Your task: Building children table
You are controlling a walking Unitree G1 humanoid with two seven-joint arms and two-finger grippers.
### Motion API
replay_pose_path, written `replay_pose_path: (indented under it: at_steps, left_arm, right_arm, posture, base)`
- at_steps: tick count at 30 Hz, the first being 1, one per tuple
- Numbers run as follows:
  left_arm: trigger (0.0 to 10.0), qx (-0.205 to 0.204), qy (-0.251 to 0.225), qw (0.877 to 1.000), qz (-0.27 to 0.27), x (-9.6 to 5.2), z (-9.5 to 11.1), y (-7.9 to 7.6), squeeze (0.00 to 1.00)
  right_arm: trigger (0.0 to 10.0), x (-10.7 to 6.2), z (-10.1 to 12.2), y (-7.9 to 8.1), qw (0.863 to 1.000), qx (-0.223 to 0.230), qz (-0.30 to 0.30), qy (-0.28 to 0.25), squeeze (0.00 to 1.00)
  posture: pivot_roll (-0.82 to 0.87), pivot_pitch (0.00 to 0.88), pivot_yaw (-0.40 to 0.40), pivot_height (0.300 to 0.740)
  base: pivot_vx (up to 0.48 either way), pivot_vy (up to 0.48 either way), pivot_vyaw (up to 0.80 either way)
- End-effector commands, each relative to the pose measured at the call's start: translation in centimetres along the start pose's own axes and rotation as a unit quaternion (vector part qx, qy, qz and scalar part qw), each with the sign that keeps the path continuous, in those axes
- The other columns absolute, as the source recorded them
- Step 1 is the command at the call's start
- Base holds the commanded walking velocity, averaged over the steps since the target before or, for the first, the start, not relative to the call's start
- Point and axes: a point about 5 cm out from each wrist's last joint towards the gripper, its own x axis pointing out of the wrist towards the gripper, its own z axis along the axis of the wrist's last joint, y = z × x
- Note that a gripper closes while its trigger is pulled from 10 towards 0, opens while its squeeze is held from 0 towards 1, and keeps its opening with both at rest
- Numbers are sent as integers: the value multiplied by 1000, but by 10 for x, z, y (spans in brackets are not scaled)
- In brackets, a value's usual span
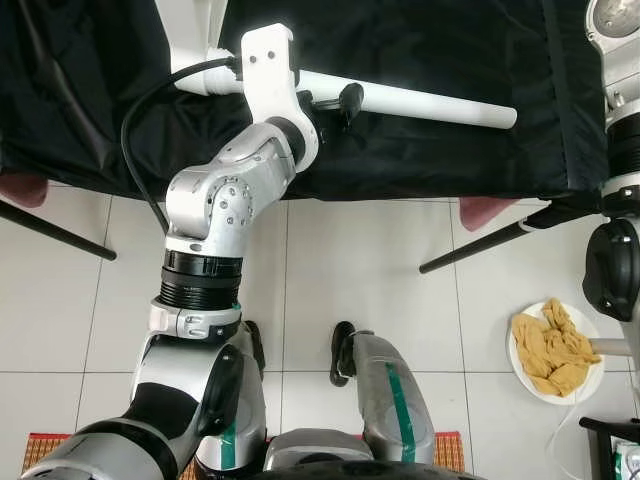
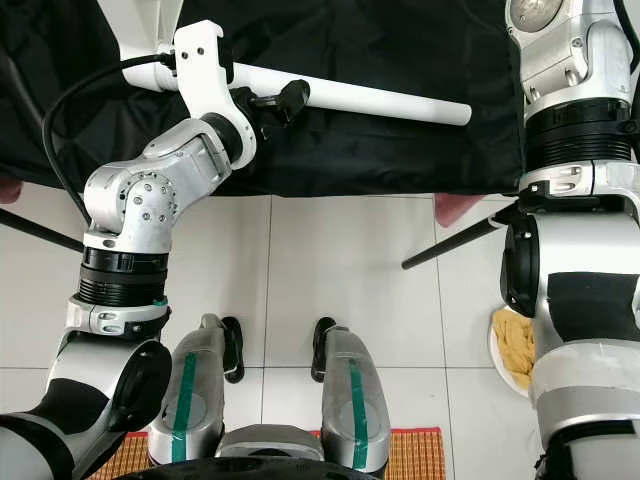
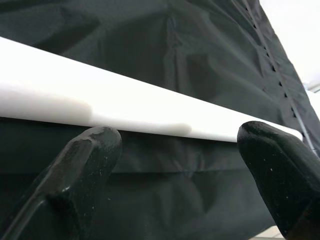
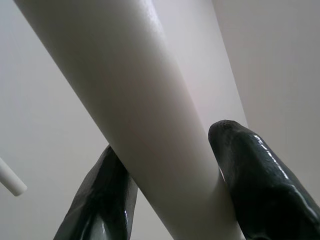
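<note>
On the white tiled floor (image 1: 360, 270) nearest the robot, a woven orange mat (image 2: 420, 452) lies by its feet, and a round white plate (image 1: 592, 385) of crumpled yellow cloth (image 1: 552, 345) sits off to the right. Beyond the tiles stands the bench, draped in black fabric (image 1: 430, 60). On that fabric lies a long white cylindrical table leg (image 1: 430, 103), one end joined to a white panel (image 1: 185, 35). The left hand (image 1: 335, 103) hovers just beside this leg, its black fingers (image 3: 85, 165) set wide apart with the leg beyond them. The right hand (image 4: 170, 200), raised at the fabric's right edge, clasps a second white cylindrical leg (image 4: 135, 100) between both fingers.
</note>
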Motion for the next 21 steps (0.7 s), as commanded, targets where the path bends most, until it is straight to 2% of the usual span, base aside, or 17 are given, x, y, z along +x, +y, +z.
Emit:
replay_pose_path:
  at_steps: [1, 3, 6, 11, 18, 21]
  left_arm:
    - [10000, -17, 22, 999, -40, -2, -10, -3, 0]
    - [10000, -17, 22, 999, -40, -2, -10, -3, 0]
    - [10000, -44, 40, 998, -22, -1, -19, 4, 0]
    - [10000, -51, 67, 996, 18, 4, -31, 17, 0]
    - [10000, -58, 75, 995, 36, 9, -36, 24, 0]
    - [10000, -62, 81, 994, 47, 11, -38, 27, 0]
  right_arm:
    - [0, 13, 8, -14, 998, 26, -58, -17, 0]
    - [0, 13, 8, -14, 998, 26, -58, -17, 0]
    - [0, 11, 6, -17, 998, 24, -60, -17, 0]
    - [0, 13, 3, -23, 997, 19, -78, -12, 0]
    - [0, 15, -1, -30, 996, 6, -90, -9, 0]
    - [0, 14, -8, -36, 995, 0, -95, 8, 0]
  posture:
    - [115, 181, -29, 740]
    - [115, 181, -29, 740]
    - [111, 182, -26, 740]
    - [110, 178, -17, 740]
    - [105, 177, -14, 740]
    - [93, 177, -6, 740]
  base:
    - [0, 0, 0]
    - [0, 0, 0]
    - [0, 0, 0]
    - [0, 0, 0]
    - [0, 0, 0]
    - [0, 0, 0]
